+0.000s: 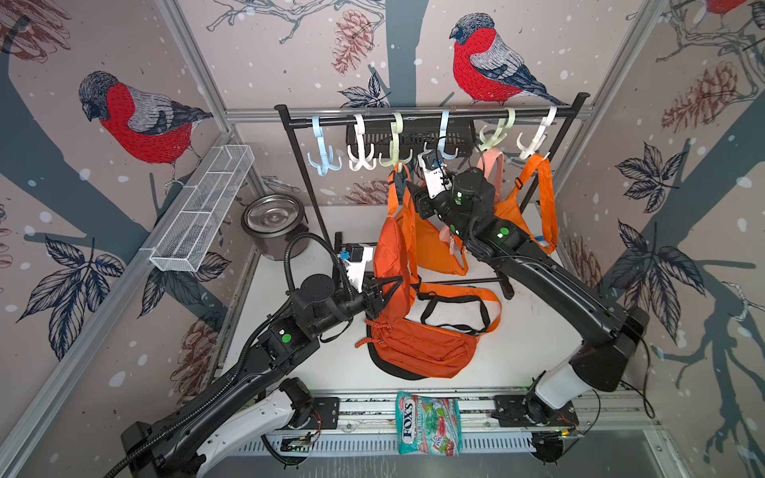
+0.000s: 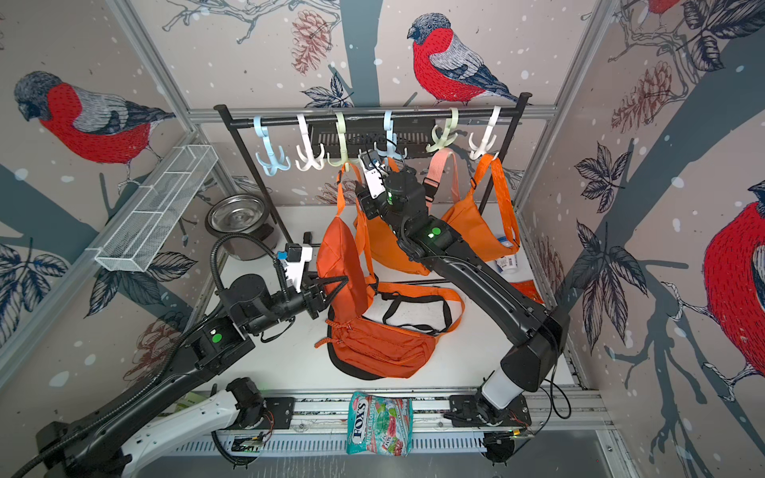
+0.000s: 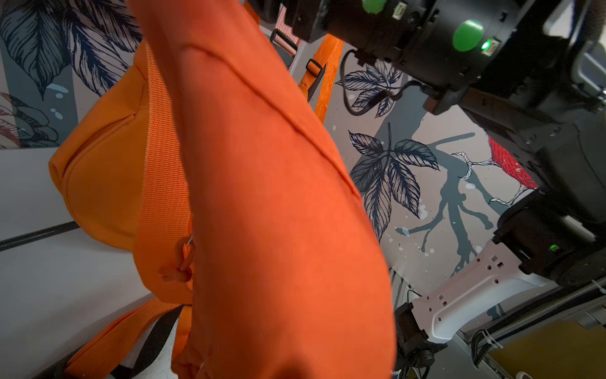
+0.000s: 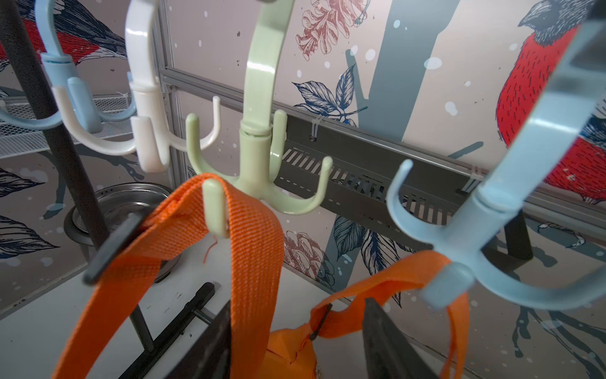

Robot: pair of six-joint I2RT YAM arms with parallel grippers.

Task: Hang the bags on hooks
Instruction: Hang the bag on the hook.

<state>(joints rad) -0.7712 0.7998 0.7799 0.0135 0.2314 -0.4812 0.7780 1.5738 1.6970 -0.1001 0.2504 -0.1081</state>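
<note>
My right jaws (image 4: 296, 311) gape wide and empty just under the green hook (image 4: 259, 98), the bag's strap (image 4: 252, 223) looped over one prong.
The bag (image 1: 391, 248) hangs by that strap over the worktop (image 1: 521, 351), its side against my left jaws (image 1: 393, 287); whether those pinch the cloth or merely steady it, I cannot tell. I judge the right stands apart so the loop bears on the prong alone. A second bag (image 1: 439, 248) hangs off the blue hook (image 4: 492, 210) beside, and a third bag (image 1: 422, 347) lies flat on the white worktop. Beyond the rail (image 1: 339, 119): a steel pot (image 1: 273, 219), a wire basket (image 1: 203, 207) on the wall frame, a sweets packet (image 1: 428, 426) at the front edge, and bullfinch wallpaper (image 1: 136, 120) all round.
</note>
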